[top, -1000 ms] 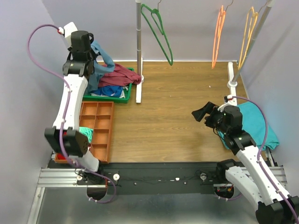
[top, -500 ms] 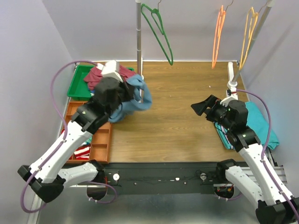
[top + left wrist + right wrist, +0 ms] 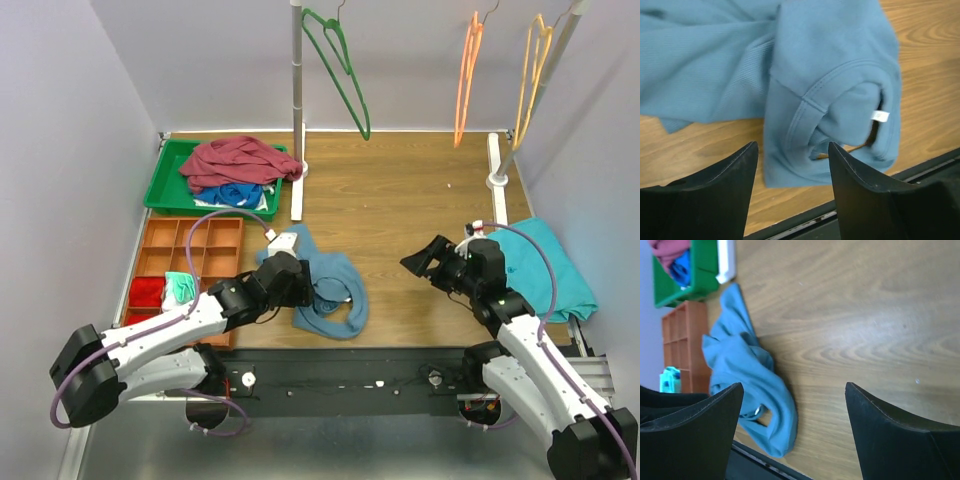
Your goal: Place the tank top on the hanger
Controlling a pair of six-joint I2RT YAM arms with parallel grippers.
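Note:
The slate-blue tank top [image 3: 335,292] lies crumpled on the wooden table near its front edge, with a white label showing inside the neck. My left gripper [image 3: 318,288] hovers low at its left side. In the left wrist view the left gripper [image 3: 792,147] is open, and the tank top [image 3: 830,75] lies loose just past the fingertips. My right gripper [image 3: 418,258] is open to the right of the cloth, apart from it and facing it. The right wrist view shows the right gripper [image 3: 794,385] open with the tank top [image 3: 745,365] ahead. The dark-green hanger [image 3: 342,72] hangs at the back.
A green bin [image 3: 160,190] holding a maroon garment [image 3: 235,160] stands at the back left, with an orange divided tray [image 3: 205,260] in front of it. A metal rack post [image 3: 297,100] rises mid-back. Orange hanger [image 3: 466,70] and yellow hanger [image 3: 533,65] hang at the right. Teal cloth [image 3: 550,265] lies at the right edge.
My left arm swung from the bin at the back left to the near middle with the tank top, laid it on the table and opened. My right gripper shifted slightly nearer.

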